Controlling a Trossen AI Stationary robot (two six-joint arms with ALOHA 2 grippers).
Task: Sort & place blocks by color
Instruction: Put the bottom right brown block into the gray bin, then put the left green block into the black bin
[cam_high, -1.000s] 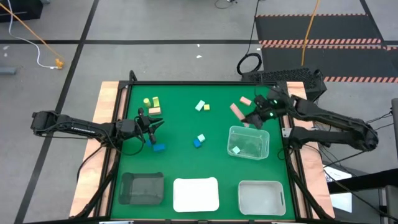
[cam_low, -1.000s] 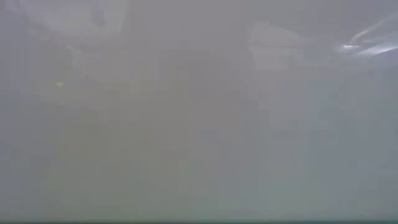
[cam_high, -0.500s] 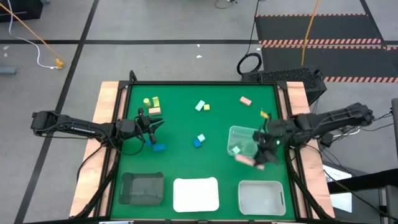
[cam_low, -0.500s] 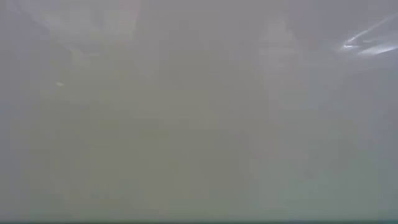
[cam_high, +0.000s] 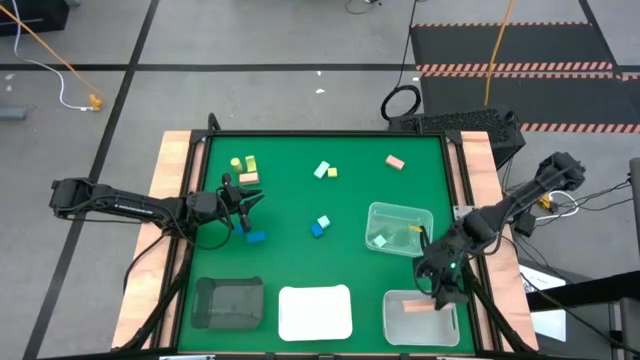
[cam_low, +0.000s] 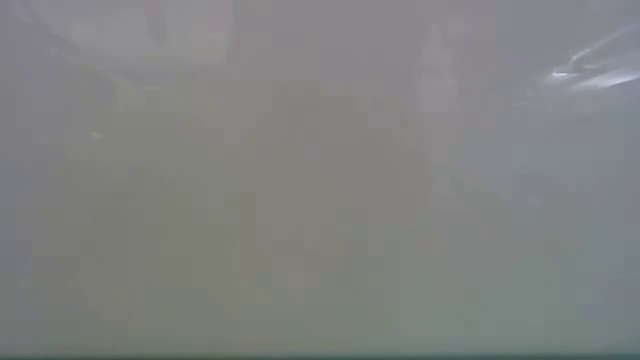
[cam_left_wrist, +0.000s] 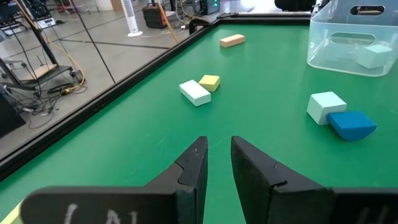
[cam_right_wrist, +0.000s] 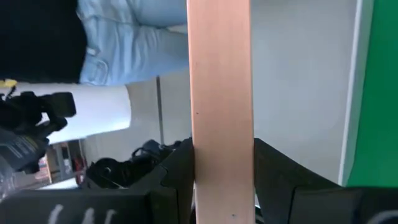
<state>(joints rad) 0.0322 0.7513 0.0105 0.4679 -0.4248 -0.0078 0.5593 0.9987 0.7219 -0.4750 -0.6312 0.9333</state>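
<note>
While R fingers clamp pink bar over clear tray, long axis crosswise to fingers; L fingers slightly open, empty.

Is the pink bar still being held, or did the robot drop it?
Held. The right gripper has its fingers shut on the pink bar, above the clear tray.

four trays, about ten blocks
</note>
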